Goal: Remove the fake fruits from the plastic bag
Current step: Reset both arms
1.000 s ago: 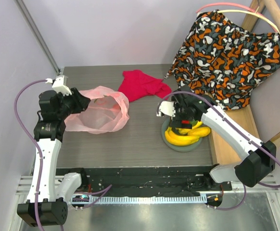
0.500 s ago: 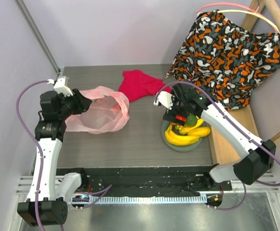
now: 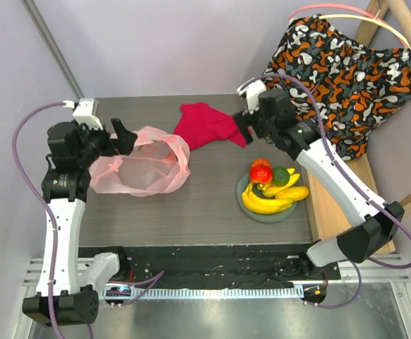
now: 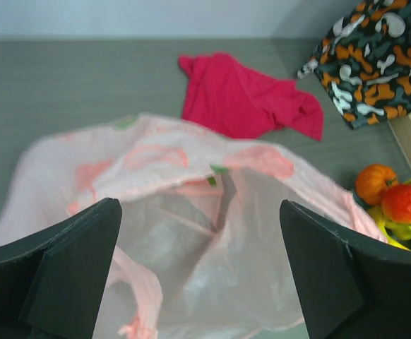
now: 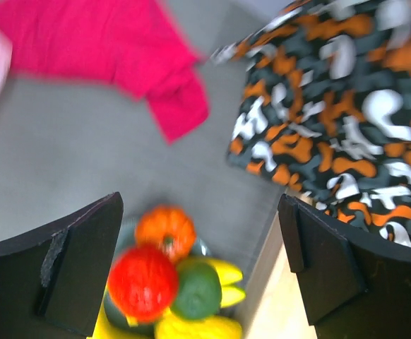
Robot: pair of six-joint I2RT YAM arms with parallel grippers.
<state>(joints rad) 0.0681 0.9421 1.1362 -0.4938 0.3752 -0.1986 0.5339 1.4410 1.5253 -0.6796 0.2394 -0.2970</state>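
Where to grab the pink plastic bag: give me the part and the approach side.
Pinch the plastic bag at the raised rim of its open mouth, on the side facing the plate, coming down from above. The film lies limp on the table; only that rim seems to stand up as a thin edge to straddle.

Robot test cell of a lab type, plain pale lilac wall panels (image 3: 163,42) on two sides, grey wood-grain surface (image 3: 205,212), white-and-black left arm (image 3: 63,219) and right arm (image 3: 336,183) bolted to a black base rail (image 3: 212,256), loose purple cables (image 3: 30,138), bright metal framing (image 3: 227,311) at the near edge.
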